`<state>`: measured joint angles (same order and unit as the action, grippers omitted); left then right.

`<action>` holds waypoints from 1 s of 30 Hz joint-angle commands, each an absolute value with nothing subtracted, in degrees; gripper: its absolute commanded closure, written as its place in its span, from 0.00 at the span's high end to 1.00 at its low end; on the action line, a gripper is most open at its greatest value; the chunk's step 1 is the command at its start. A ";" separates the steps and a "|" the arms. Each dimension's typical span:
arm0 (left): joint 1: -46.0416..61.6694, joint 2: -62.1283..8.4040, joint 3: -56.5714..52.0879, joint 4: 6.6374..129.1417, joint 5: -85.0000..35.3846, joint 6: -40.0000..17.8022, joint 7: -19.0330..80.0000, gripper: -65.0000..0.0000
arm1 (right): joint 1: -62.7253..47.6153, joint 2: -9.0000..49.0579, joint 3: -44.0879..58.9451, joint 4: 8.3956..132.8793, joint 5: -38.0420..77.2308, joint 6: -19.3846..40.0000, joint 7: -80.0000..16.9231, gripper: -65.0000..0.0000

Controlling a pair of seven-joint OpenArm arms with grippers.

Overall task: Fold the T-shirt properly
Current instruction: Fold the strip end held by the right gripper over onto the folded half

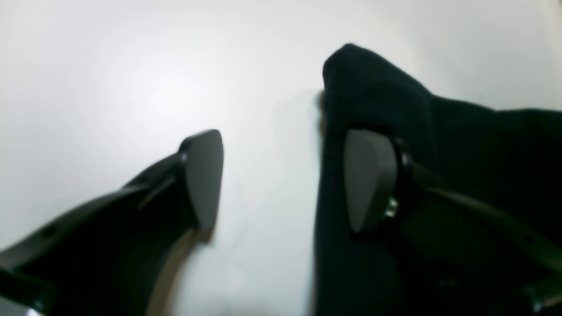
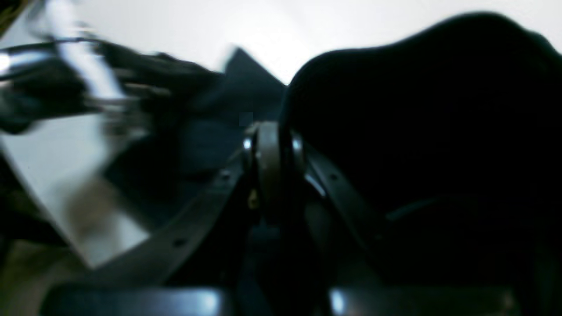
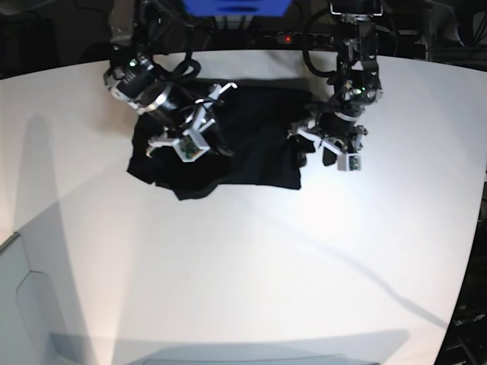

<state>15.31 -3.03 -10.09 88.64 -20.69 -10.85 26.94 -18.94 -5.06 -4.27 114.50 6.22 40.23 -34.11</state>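
The black T-shirt (image 3: 255, 144) lies bunched on the white table (image 3: 228, 266) at the back centre; no print shows. My left gripper (image 3: 304, 154) is at the shirt's right edge and stands open (image 1: 285, 180). One of its pads (image 1: 369, 180) is over the black cloth (image 1: 483, 153), the other over bare table. My right gripper (image 3: 207, 141) is over the shirt's left part. Its fingers (image 2: 272, 162) are pressed together, shut on a fold of the T-shirt (image 2: 417, 131), which bulges up beside them.
A blue box (image 3: 236, 6) and cables sit behind the table's far edge. Dark floor lies beyond the curved table edge on the right (image 3: 479, 228). A blurred arm part (image 2: 66, 87) shows in the right wrist view's upper left.
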 commanded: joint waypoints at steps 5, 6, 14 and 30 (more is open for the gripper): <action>15.69 -3.12 -10.07 87.52 -20.35 -10.33 30.55 0.65 | -15.25 -5.05 -12.00 113.27 7.34 40.00 -32.40 0.00; 15.69 -3.12 -10.07 87.52 -20.35 -10.33 30.55 0.65 | -14.37 -4.97 -13.32 112.31 7.34 40.00 -32.40 0.00; 16.22 -3.12 -10.24 87.60 -20.35 -10.33 30.55 0.65 | -8.13 -5.32 -20.09 100.35 7.60 40.00 -31.78 0.00; 24.40 -4.97 -18.24 102.29 -20.35 -10.33 30.64 0.65 | -3.91 -6.46 -20.26 95.25 7.60 40.00 -31.69 0.00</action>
<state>24.69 -4.89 -18.26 101.23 -19.90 -10.20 32.03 -4.64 -5.69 -20.05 94.39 6.26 39.83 -33.34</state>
